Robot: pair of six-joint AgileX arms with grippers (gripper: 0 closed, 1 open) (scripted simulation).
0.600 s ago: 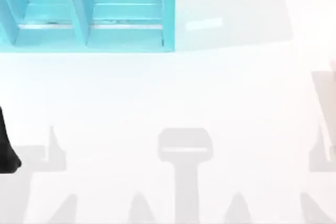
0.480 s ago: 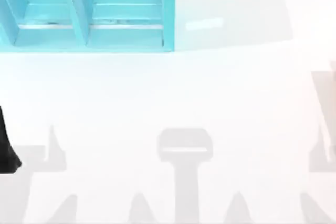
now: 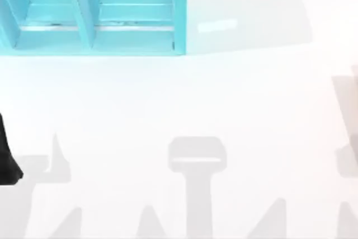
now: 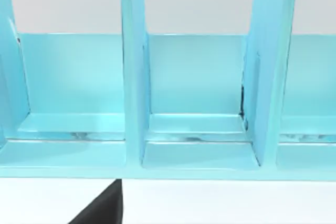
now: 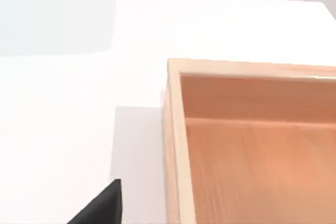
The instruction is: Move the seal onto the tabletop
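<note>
Currently both arms sit at the edges of the bench (image 3: pixel 184 93), nothing held that I can see.

Left arm (image 3: pixel 6 158): a black sliver at the top view's left edge, well short of the shelf. A black wedge of the left pincer (image 4: pixel 102 208) sits low in its wrist view, over white bench. Wide or narrow: cannot tell.

Shelf unit (image 3: pixel 95 15): turquoise, standing at the bench's far left, with upright dividers splitting it into compartments. The left wrist camera faces it head-on, looking into the open compartments (image 4: pixel 197 98).

Right pincer (image 5: pixel 102 205): another black wedge over white bench, near the corner of a light wooden box (image 5: pixel 252 145). The box is open-topped, sits flat on the bench, and its inside floor is plain wood grain. Pincer state: cannot tell either.

Seal: cannot tell where it is.

Grey shadows (image 3: pixel 197 160) of the rig lie across the near half of the bench.
</note>
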